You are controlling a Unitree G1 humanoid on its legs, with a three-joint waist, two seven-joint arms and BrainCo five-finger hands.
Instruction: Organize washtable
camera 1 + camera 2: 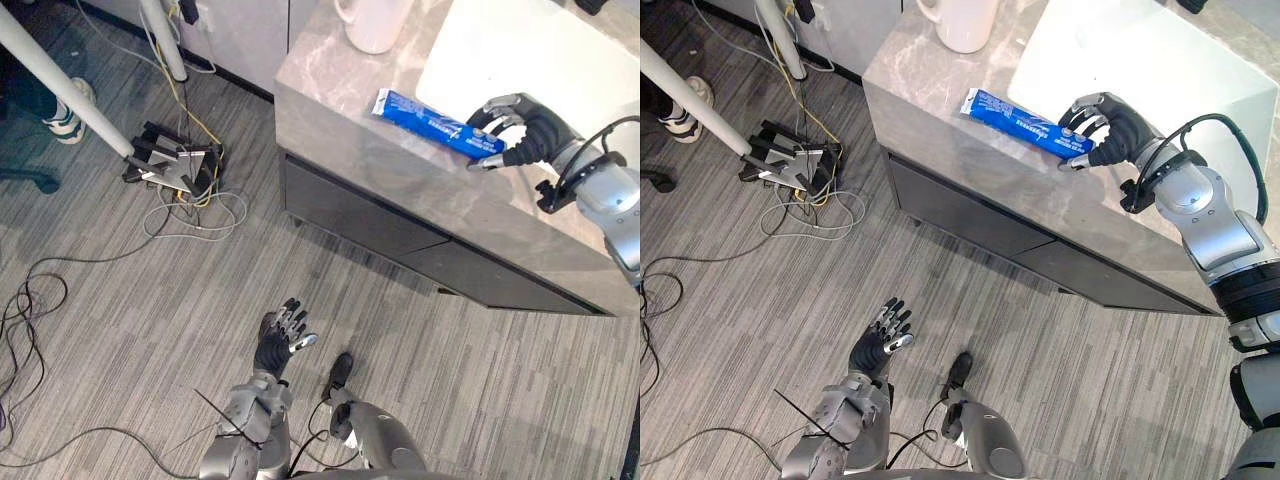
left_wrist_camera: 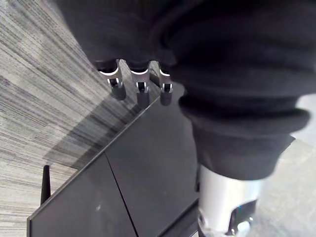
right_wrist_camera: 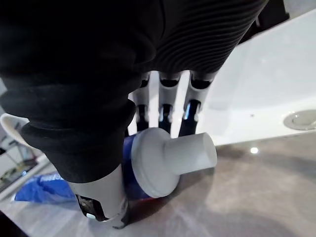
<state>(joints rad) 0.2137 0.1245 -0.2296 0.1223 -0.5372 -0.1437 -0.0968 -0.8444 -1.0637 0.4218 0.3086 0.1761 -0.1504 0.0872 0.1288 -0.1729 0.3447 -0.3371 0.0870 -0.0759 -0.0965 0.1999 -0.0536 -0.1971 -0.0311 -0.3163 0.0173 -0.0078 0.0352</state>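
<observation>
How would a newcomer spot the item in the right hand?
Find the grey stone washtable with its white basin. Beside the basin's edge lies a flat blue tube, the right hand's fingers closing around it near its white cap. The nearby mug is white.

The counter (image 1: 330,85) has a grey marbled stone top over dark, flat drawer fronts (image 1: 360,215). A white sink (image 1: 520,50) is set into the top to the right of the bare stone, with a round metal drain (image 3: 300,119) in its bottom. A white mug (image 1: 375,22) stands on the stone, its handle to the left. A blue tube (image 1: 430,122) with a white cap (image 3: 173,160) lies on the stone just beside the sink's rim, apart from the mug, its cap end inside the curled fingers of the right hand (image 1: 530,130)
</observation>
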